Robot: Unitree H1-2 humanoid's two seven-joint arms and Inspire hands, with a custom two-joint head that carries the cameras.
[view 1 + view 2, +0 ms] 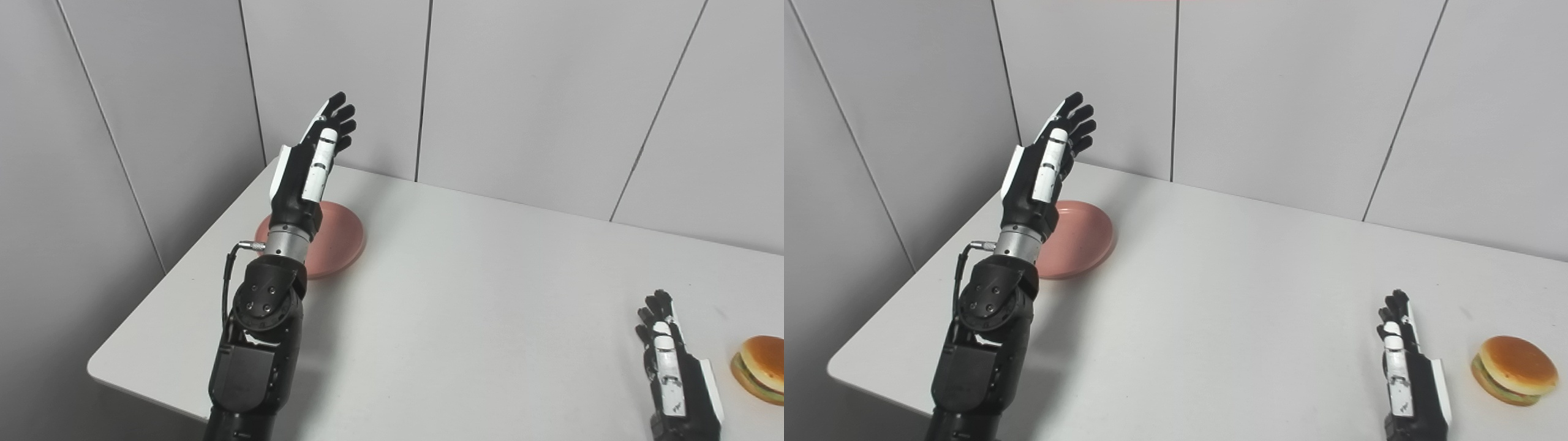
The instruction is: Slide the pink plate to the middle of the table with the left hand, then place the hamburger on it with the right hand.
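Pink plate [334, 236] sits near the table's [465, 294] far left corner in the left eye view, close to the left edge and short of the back edge by the grey wall panels [533, 92]. Left hand [315, 156] is raised above the plate's far side, fingers extended and slightly spread, holding nothing; its forearm crosses over the plate's left part and hides it. Wide bare tabletop runs from the plate's right rim toward the centre. Right hand [670, 361] lies low near the front right, fingers straight and apart, empty. Hamburger [762, 367] stands just beside it to the right, not touching, partly cut by the picture's right edge.

Right eye view: plate [1081, 239] again near the left edge, with the left hand [1047, 159] lifted above it, open, wrist over the rim. Table's front left corner is visible to the left of the arm. Hamburger [1516, 369] shows whole here, near the right border, apart from the right hand [1405, 367], which is flat and open. Middle of the table carries nothing between plate and hamburger.
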